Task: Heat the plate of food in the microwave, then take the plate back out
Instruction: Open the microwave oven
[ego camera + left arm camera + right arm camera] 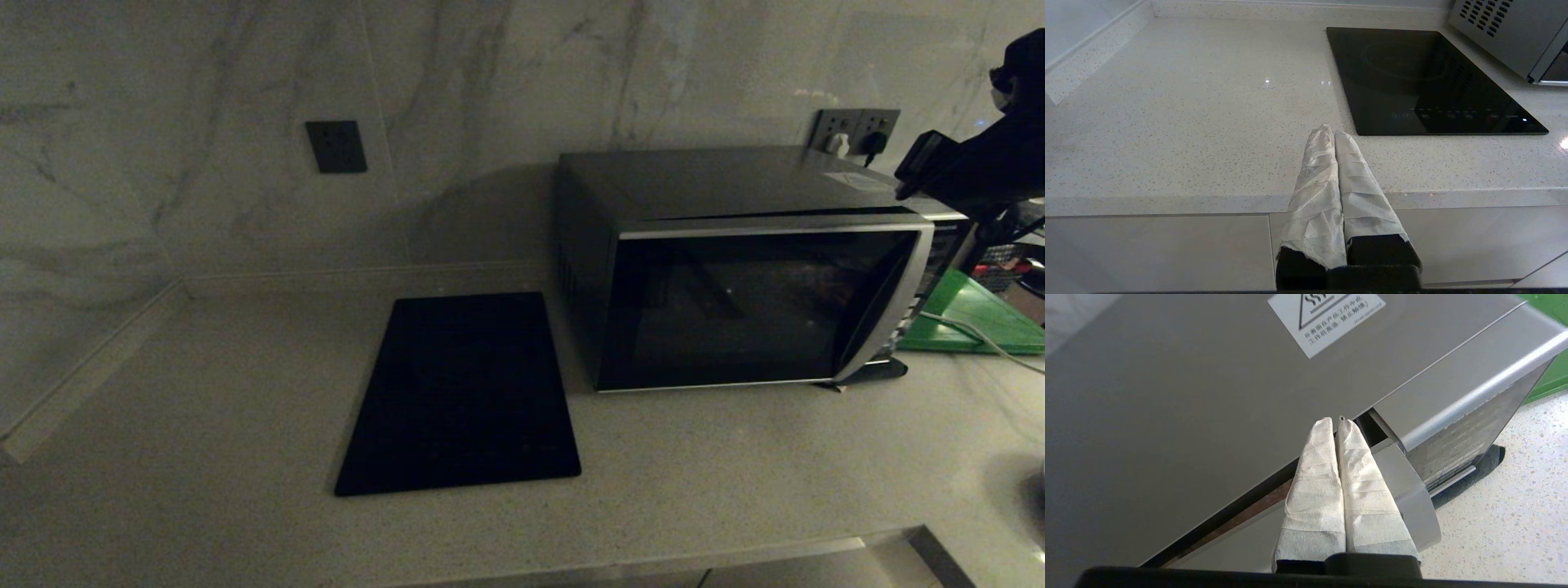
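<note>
The microwave [735, 302] stands on the counter with its dark glass door facing me. In the right wrist view a dark gap shows between the door's top edge and the microwave [1188, 396] body, so the door is slightly ajar. My right gripper [1336, 419] is shut and holds nothing. Its tips sit over that gap at the microwave's top front corner, on the handle side. The right arm [971, 171] reaches in from the right. My left gripper [1331, 131] is shut and empty, parked above the counter's front edge. The plate of food is hidden.
A flat black induction cooktop [461, 392] lies on the counter left of the microwave. A green board [971, 314] and a white cable [980, 335] lie to its right. Wall sockets [853, 131] with plugs sit behind it. The marble wall closes off the back and left.
</note>
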{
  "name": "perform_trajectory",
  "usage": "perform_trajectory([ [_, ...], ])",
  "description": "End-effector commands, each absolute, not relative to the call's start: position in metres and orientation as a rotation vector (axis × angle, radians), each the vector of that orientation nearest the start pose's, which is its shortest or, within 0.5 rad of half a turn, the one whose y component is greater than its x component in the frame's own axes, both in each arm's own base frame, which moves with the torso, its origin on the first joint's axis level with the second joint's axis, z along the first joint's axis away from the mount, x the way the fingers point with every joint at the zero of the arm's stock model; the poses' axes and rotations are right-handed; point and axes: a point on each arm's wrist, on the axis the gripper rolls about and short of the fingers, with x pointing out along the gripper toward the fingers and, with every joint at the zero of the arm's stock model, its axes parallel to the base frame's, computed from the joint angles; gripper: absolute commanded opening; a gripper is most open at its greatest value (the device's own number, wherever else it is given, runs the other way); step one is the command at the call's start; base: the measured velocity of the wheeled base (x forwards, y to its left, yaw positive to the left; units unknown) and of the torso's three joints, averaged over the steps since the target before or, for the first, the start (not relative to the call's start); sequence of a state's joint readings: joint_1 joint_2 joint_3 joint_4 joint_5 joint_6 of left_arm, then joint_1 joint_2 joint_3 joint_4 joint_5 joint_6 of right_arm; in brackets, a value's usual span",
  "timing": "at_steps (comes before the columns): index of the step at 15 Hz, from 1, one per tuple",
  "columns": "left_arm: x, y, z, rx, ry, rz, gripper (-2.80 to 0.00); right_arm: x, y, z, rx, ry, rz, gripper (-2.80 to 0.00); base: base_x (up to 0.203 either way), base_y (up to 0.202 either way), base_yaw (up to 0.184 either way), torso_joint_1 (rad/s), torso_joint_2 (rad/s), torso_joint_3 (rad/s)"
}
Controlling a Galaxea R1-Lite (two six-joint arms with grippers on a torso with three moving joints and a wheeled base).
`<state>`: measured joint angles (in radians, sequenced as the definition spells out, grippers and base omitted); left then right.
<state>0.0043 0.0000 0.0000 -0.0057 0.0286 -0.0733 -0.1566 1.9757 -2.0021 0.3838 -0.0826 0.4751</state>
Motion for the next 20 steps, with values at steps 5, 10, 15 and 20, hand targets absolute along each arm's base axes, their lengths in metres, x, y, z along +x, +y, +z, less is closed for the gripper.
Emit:
perform_trajectory([
  [5, -0.023, 0.001, 0.076, -0.074, -0.006, 0.034, -2.8, 0.397, -0.065, 0.306, 0.477, 0.299, -0.318, -2.8, 0.0, 0.0, 0.0, 0.0, 0.0, 0.0],
  [10, -0.023, 0.001, 0.076, -0.074, -0.006, 0.034, -2.8, 0.399, -0.065, 0.305, 0.477, 0.297, -0.319, -2.8, 0.0, 0.0, 0.0, 0.0, 0.0, 0.0],
  [15, -0.023, 0.001, 0.076, -0.074, -0.006, 0.034, -2.8, 0.401, -0.066, 0.301, 0.474, 0.304, -0.343, -2.8, 0.0, 0.0, 0.0, 0.0, 0.0, 0.0],
  [20, -0.023, 0.001, 0.076, -0.074, -0.006, 0.034, -2.8, 0.4, -0.066, 0.301, 0.472, 0.309, -0.352, -2.8, 0.0, 0.0, 0.0, 0.0, 0.0, 0.0],
])
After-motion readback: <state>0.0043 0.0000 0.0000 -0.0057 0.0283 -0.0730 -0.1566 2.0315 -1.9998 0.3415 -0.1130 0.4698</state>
